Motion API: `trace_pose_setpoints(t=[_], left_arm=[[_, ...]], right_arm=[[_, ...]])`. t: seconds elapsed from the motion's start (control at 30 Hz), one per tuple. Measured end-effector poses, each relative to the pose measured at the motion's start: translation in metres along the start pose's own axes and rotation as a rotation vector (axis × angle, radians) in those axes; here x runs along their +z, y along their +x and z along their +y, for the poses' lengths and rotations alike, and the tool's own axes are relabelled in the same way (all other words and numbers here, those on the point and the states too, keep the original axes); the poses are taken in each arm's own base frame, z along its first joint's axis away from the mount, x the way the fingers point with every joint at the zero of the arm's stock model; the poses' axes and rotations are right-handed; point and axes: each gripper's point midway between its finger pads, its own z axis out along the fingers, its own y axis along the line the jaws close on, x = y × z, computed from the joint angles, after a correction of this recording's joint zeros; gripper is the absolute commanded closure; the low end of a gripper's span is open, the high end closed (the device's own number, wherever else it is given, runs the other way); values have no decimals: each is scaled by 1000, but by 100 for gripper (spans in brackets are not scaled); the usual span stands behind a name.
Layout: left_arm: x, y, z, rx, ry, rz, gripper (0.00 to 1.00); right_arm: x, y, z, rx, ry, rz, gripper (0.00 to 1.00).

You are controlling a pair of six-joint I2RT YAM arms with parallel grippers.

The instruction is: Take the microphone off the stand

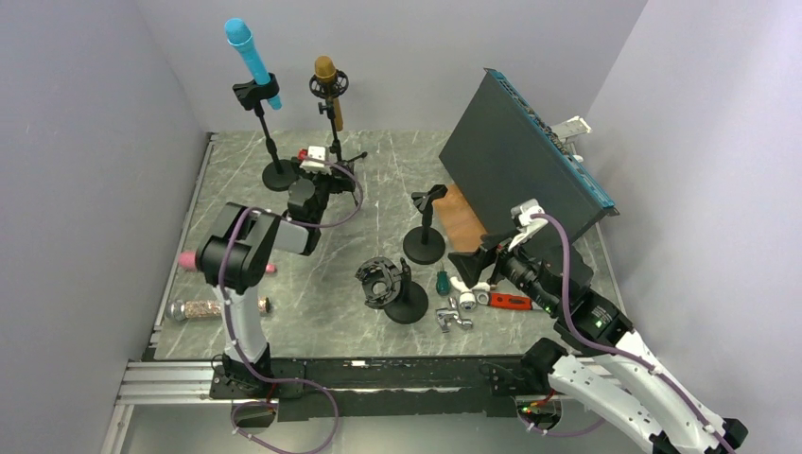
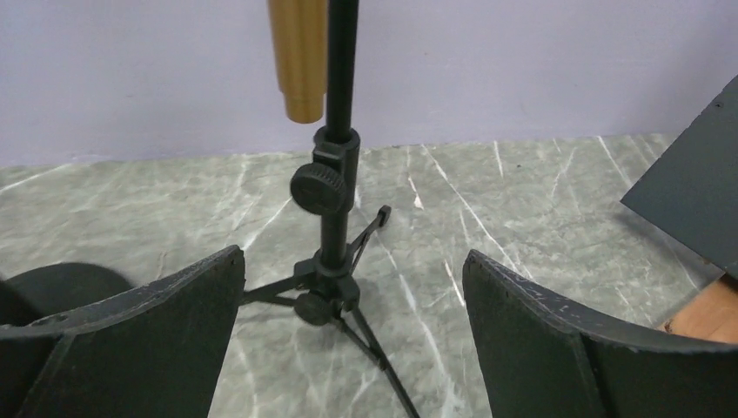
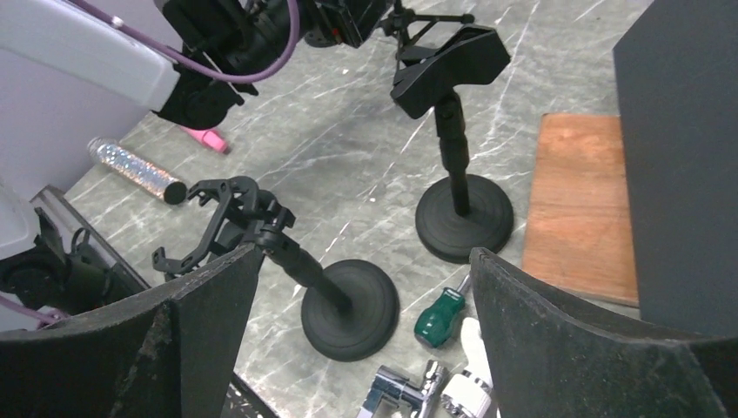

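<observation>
The gold microphone [image 1: 328, 85] sits in its tripod stand [image 2: 335, 218] at twelve o'clock on the worktop [image 1: 322, 312], with the left arm [image 1: 248, 248] holding its jaws wide before it, the right arm [image 1: 605, 331] with jaws wide too, and a glitter-filled tube [image 1: 203, 308] at eight.

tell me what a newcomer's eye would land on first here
The bright blue microphone, clipped high at the far left, stands out first, with the gold microphone in a ring mount on a tripod stand to its right. The left hand sits open in front of that tripod, and a dark panel leans at the far right.
</observation>
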Motion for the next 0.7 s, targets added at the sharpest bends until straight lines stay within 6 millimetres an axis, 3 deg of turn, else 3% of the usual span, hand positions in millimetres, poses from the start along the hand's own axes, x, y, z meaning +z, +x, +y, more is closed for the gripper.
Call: trace_pose_setpoints(t=[0.07,0.13,0.27,0.4,0.7], left_arm=[[9,8,-4,-8,29,-16,1],[20,3,-5,-19,40,-57,1],[41,-32,-2,-28,46,-164,5],[58,-63,0,-26,49,-246,17],[68,-41,3,-17,74,-210,61]], right_arm=[[-2,-3,-3,-9,16,-14,6],[-3,-4,-5,-14,24,-23,6],[-3,-3,-7,-20,30,-22,6],[1,2,-8,-24,37,-6,6],[8,8,-10,-26,44,19,6]])
